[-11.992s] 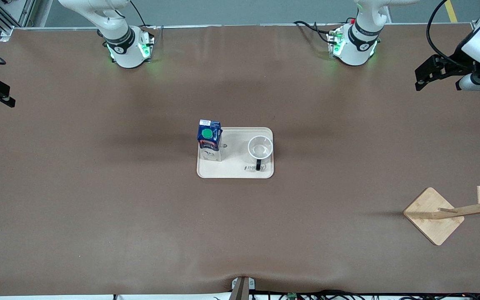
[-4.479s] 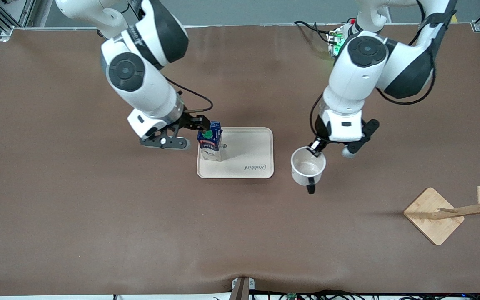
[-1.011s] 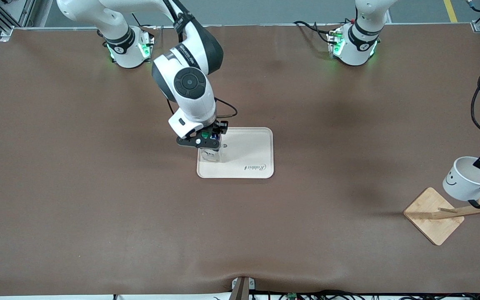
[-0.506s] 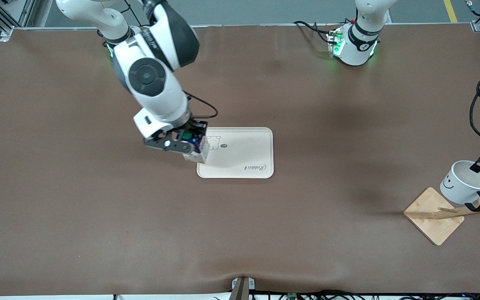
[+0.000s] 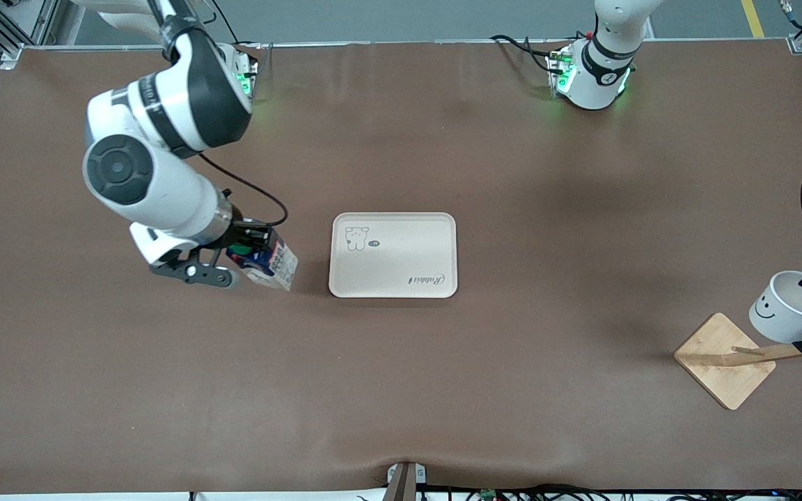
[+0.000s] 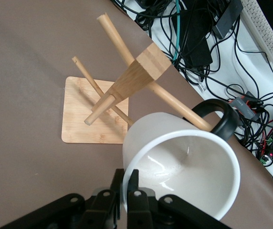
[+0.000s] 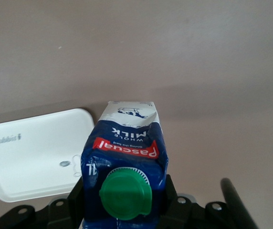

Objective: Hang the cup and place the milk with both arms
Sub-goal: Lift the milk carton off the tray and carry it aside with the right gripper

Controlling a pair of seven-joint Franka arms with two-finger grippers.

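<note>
A cream tray (image 5: 394, 255) lies in the middle of the brown table (image 5: 401, 390), printed with a small bear drawing at one corner and the word "Rabbit" in script at the corner diagonally across from it; nothing stands on it. Toward the left arm's end of the table, nearer to the front camera than the tray, a wooden mug rack (image 5: 725, 359) stands on a square base, its post and pegs leaning out of the front view's edge. A tangle of black cables and a power strip (image 6: 208, 33) lies off the table edge in the left wrist view. The milk (image 5: 266, 260) is in the air over bare table just beside the tray, toward the right arm's end, tilted; its blue upper part reads "Pascual WHOLE MILK" with a red band and a green cap (image 7: 125, 194). The right gripper (image 5: 246, 252) has its jaws pinching the carton's upper part from both sides. The cup (image 5: 794, 307), white with a black smiley, hangs over the rack, its black handle (image 6: 218, 119) apparently threaded onto one peg (image 6: 177, 106), though whether it rests on the wood is hard to tell. The left gripper (image 6: 127, 185) has its fingers pressed together on the cup's rim wall, one inside and one outside.
</note>
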